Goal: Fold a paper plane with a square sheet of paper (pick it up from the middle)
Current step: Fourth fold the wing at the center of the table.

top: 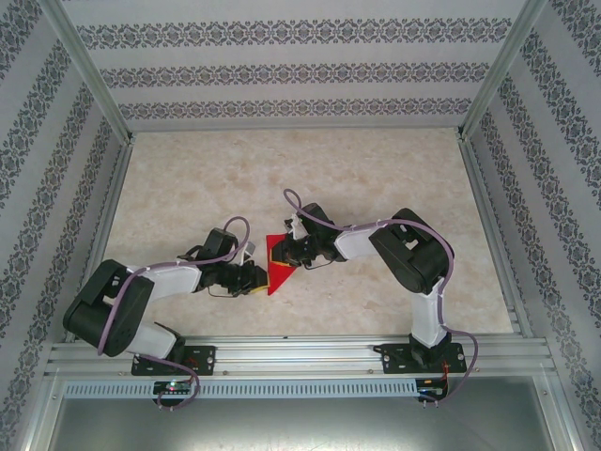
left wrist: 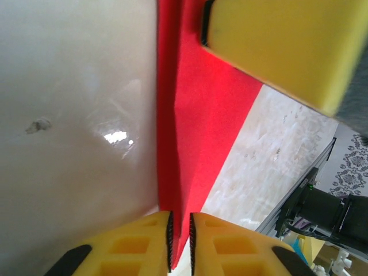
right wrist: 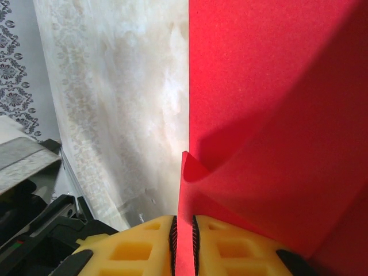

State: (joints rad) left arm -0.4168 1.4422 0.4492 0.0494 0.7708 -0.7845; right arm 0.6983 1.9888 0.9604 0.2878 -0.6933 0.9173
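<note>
The red sheet of paper point(top: 278, 259) lies between both grippers near the table's middle front, folded into a narrow tapering shape. My left gripper point(top: 257, 280) is closing around its lower left edge; in the left wrist view the red paper point(left wrist: 195, 132) runs down between the yellow pads point(left wrist: 144, 241) of the gripper point(left wrist: 179, 244). My right gripper point(top: 291, 248) is part open around the upper left edge; in the right wrist view the paper point(right wrist: 270, 126) has an edge curled up and standing loose between the pads point(right wrist: 230, 241) of the gripper point(right wrist: 184, 244). The right gripper's yellow finger point(left wrist: 282, 46) shows above the paper in the left wrist view.
The marble-patterned tabletop point(top: 300, 178) is bounded by patterned walls and an aluminium frame point(top: 282, 352) at the near edge. Open table lies behind and to both sides of the grippers.
</note>
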